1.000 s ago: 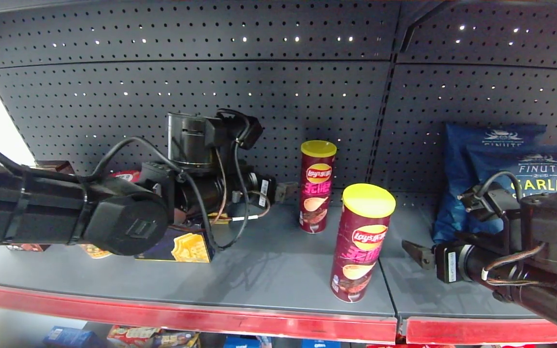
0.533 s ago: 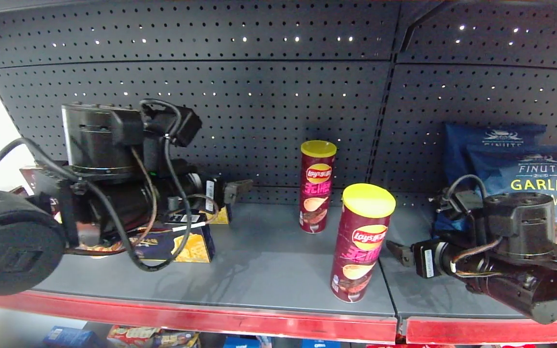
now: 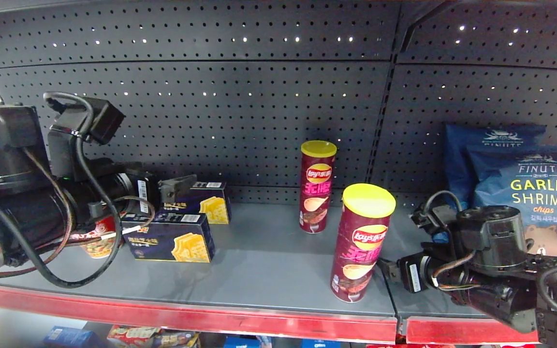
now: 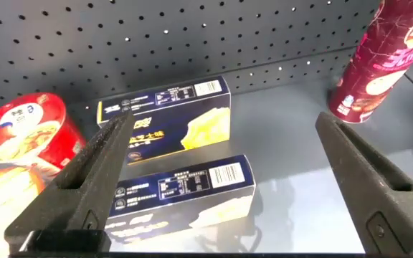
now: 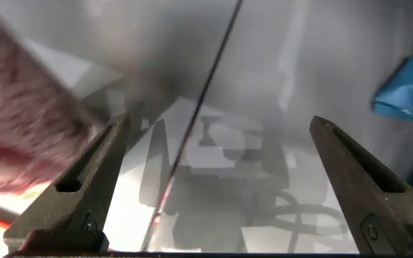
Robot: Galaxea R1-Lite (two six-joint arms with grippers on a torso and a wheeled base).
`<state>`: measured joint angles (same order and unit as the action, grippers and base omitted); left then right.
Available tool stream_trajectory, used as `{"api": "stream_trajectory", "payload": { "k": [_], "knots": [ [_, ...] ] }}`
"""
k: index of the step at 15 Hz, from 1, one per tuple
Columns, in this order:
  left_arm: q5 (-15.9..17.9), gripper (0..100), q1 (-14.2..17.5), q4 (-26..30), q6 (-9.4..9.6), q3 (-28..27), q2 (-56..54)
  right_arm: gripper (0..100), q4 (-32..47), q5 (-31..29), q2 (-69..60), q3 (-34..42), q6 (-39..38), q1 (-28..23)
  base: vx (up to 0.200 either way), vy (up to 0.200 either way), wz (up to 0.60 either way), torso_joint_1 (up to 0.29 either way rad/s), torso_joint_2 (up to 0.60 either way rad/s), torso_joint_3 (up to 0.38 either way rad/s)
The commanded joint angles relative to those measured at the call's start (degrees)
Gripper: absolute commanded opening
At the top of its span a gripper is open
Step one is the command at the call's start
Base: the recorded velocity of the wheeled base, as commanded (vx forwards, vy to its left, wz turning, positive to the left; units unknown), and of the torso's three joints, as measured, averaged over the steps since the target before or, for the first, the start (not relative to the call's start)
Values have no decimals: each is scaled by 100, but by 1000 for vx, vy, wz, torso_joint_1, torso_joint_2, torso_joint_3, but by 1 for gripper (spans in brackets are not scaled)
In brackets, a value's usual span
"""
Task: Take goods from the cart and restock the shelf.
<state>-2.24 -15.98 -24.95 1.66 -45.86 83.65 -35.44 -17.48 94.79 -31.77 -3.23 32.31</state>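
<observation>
Left arm, compared with one second ago: it has drawn back from just beside the rear can (image 3: pixel 317 186) towards the shelf's left end, uncovering two dark boxes. Its left pincer (image 3: pixel 177 186) now hangs above the rear box (image 3: pixel 208 202) and behind the front box (image 3: pixel 169 237), well apart from both cans. The left forearm lies roughly level, low over the shelf (image 3: pixel 269 261), pointing right along it. In the left wrist view the left pincer (image 4: pixel 224 122) is spread wide and carries nothing; between its fingers (image 4: pixel 99 179) lie the rear box (image 4: pixel 167 115) and the front box (image 4: pixel 185 190), with a red cup (image 4: pixel 24 136) to one side.

Right arm, over the same interval: it has slid left along the shelf. The right pincer (image 3: pixel 386 268) now sits just beside the lower flank of the front can (image 3: pixel 360 241); contact cannot be told. The right forearm lies low and nearly level, pointing left, in front of the blue bags (image 3: pixel 539 193). In the right wrist view the right pincer (image 5: pixel 219 123) is spread and empty.

Both cans stand upright on the shelf, unmoved: the rear can near the back panel, the front can near the red front edge
</observation>
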Motion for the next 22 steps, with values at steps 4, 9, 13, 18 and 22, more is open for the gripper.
{"api": "stream_trajectory", "payload": {
  "k": [4,9,13,18,22],
  "knots": [
    [-4,100,25,-1,-16,77,-77,100,2,-18,-84,57,-2,232,0,0,0,0,0,0],
    [-4,100,25,-1,-25,86,-60,100,2,-10,-31,-22,-2,373,0,0,0,0,0,0],
    [-4,100,25,-9,-25,86,-42,100,2,8,13,-110,-2,443,0,0,0,0,0,0],
    [-4,100,25,-18,-25,121,-16,100,2,8,-330,206,-2,355,0,0,0,0,0,0],
    [-4,100,25,-27,1,104,46,100,2,17,-321,127,-2,426,0,0,0,0,0,0]
  ]
}}
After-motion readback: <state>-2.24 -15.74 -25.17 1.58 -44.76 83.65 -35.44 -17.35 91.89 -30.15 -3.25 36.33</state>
